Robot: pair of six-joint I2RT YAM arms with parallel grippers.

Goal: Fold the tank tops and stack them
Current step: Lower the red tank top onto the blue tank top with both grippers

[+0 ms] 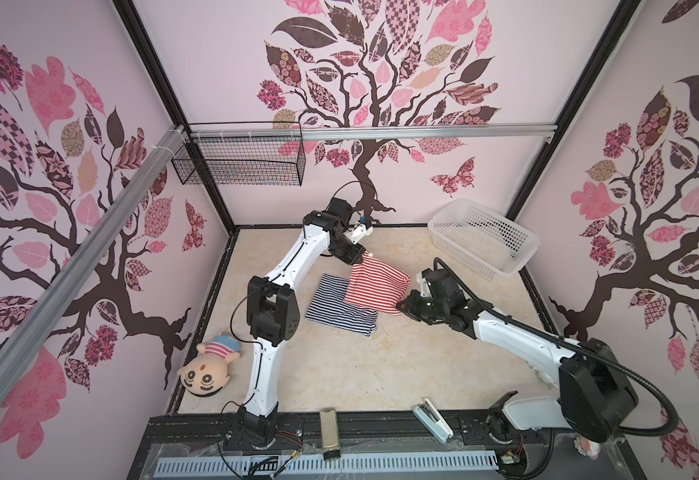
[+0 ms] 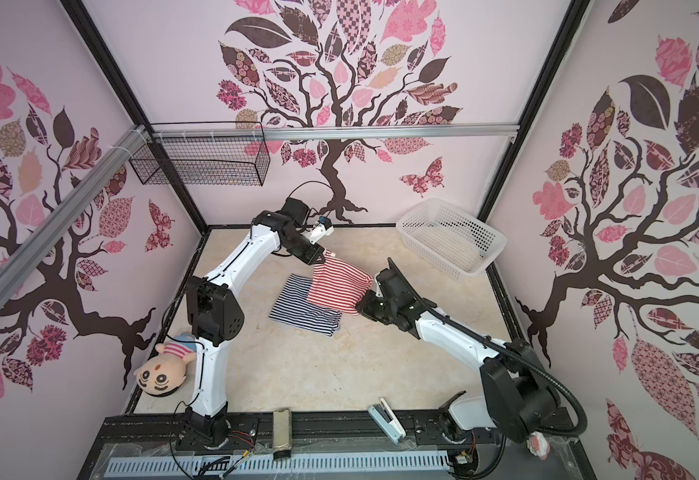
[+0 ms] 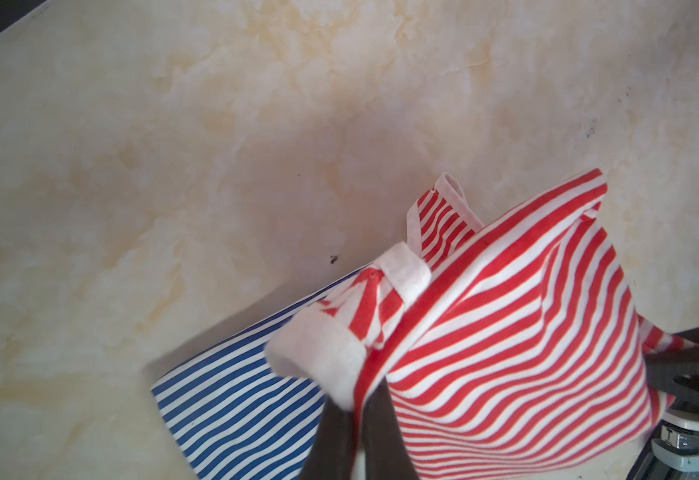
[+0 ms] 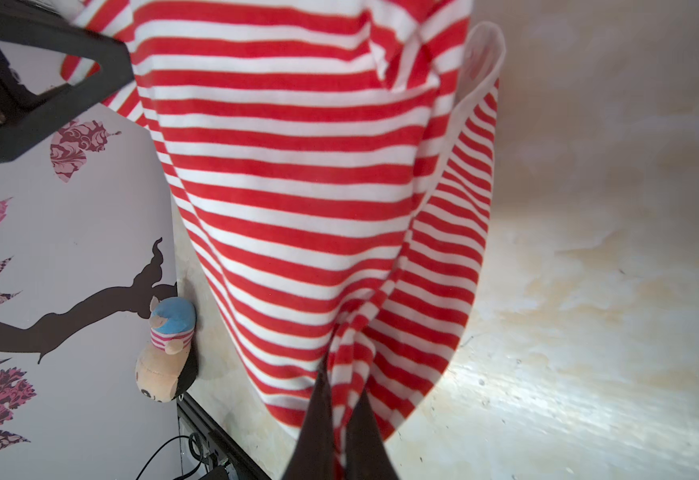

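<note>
Tank tops sit near the middle of the marbled beige tabletop (image 1: 381,374), one raised and one lying down. The red-and-white striped knit tank top (image 1: 377,289) is the larger shape in both top views (image 2: 339,286): it is lifted off the surface and stretched as a sagging sheet between the two arms. Its lower part overlaps the far right corner of the navy-and-white striped knit tank top (image 1: 335,309); whether the two fabrics touch there cannot be told. That navy top lies flat on the table as a folded rectangle, and shows beneath the red cloth in the left wrist view (image 3: 235,399). The left gripper (image 1: 360,259) is clenched on the red top's far upper corner, its dark fingers (image 3: 385,436) pinching a white-trimmed edge beside a strap loop. The right gripper (image 1: 399,307) is clamped tight on the opposite corner, its fingers (image 4: 318,415) squeezing a bunched fold of the striped cloth (image 4: 298,187), which hangs down from them.
</note>
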